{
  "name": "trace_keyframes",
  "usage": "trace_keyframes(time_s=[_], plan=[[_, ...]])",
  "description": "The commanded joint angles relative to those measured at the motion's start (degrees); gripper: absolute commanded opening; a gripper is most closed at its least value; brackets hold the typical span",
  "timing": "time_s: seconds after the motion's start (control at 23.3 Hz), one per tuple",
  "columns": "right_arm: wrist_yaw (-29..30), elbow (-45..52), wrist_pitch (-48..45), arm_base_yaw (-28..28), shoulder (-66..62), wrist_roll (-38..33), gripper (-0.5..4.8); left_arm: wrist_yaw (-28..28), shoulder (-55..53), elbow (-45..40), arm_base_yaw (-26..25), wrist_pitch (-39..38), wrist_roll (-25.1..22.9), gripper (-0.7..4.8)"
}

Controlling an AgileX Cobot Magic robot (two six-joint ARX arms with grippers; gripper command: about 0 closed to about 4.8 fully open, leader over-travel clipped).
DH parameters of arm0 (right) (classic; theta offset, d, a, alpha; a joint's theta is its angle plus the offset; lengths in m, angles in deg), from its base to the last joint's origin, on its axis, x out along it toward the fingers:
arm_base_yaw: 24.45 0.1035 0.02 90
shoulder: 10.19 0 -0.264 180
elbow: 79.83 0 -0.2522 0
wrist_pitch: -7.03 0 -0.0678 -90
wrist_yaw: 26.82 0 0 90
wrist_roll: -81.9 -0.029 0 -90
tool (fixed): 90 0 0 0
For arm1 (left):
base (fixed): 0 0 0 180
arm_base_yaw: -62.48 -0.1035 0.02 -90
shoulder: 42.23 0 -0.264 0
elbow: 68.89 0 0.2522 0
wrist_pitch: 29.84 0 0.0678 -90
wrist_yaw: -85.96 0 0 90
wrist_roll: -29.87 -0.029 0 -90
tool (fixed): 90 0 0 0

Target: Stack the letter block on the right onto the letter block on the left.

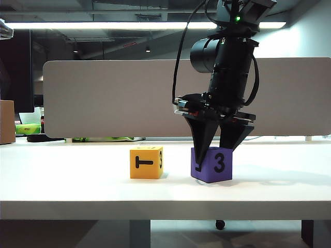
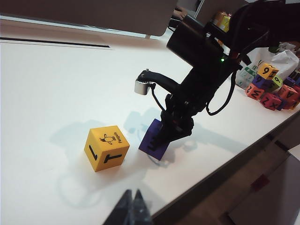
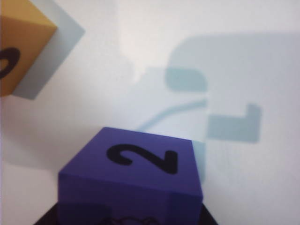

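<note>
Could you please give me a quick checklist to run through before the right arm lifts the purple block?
1. Right gripper straddles the purple block, fingers down both sides: ok.
2. Jaws firmly closed on the block: cannot tell; contact is not clear in any view.
3. Purple block sits flat on the table: ok.
4. Yellow block stands apart to the left with its top bare: ok.
5. Left gripper is held back from both blocks, fingertips together: ok.
6. Path between the two blocks is free: ok.

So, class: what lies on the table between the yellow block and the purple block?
Nothing: the exterior view shows bare table between the yellow block and the purple block.
</note>
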Motion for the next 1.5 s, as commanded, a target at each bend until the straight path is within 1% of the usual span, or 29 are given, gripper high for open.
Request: trace_keyframes(time_s=[0.04, 0.17, 0.26, 0.34, 0.43, 0.56, 0.64, 0.77, 0.86, 1.03, 1.5], plan=[[0.04, -1.7, 0.66, 0.09, 0.31, -0.35, 2.47, -0.66, -0.04, 0.26, -0.04, 0.57, -0.04, -0.05], [0.48, -6.43, 3.65, 0.13, 0.31, -3.91, 2.47, -0.59, -0.04, 0.26, -0.07, 0.61, -0.15, -0.05], [1.97, -10.8, 5.44, 0.7, 0.2, -7.5, 2.47, 0.07, -0.04, 0.26, -0.11, 0.68, -0.52, -0.05], [3.78, -15.19, 6.03, 1.31, 0.15, -10.69, 2.47, 2.14, -0.04, 0.26, -0.13, 0.83, -0.52, -0.05], [3.74, -18.78, 5.38, 3.02, -0.2, -12.13, 2.47, 4.72, -0.04, 0.26, -0.11, 1.01, -0.52, -0.05], [-0.07, -22.91, 3.15, 5.73, -0.74, -15.06, 2.47, 8.11, -0.04, 0.26, -0.11, 1.49, -0.5, -0.05], [-3.69, -26.49, 2.73, 9.2, -3.37, -18.84, 2.47, 10.29, -0.04, 0.33, -0.11, 2.14, -0.48, -0.05], [-3.67, -27.41, 4.15, 10.84, -7.39, -24.76, 2.47, 10.16, 0.11, 0.5, -0.13, 2.95, -0.48, -0.05], [-3.45, -27.41, 5.49, 10.88, -8.72, -27.06, 2.47, 10.16, 0.26, 0.5, -0.11, 2.97, -0.46, -0.05], [-2.47, -27.41, 7.67, 10.75, -10.21, -28.46, 2.47, 10.14, 0.39, 0.5, -0.11, 2.95, -0.46, -0.05], [-3.65, -27.41, 10.36, 10.71, -10.21, -28.33, 2.49, 10.16, 0.39, 0.5, -0.11, 2.97, -0.46, -0.05]])
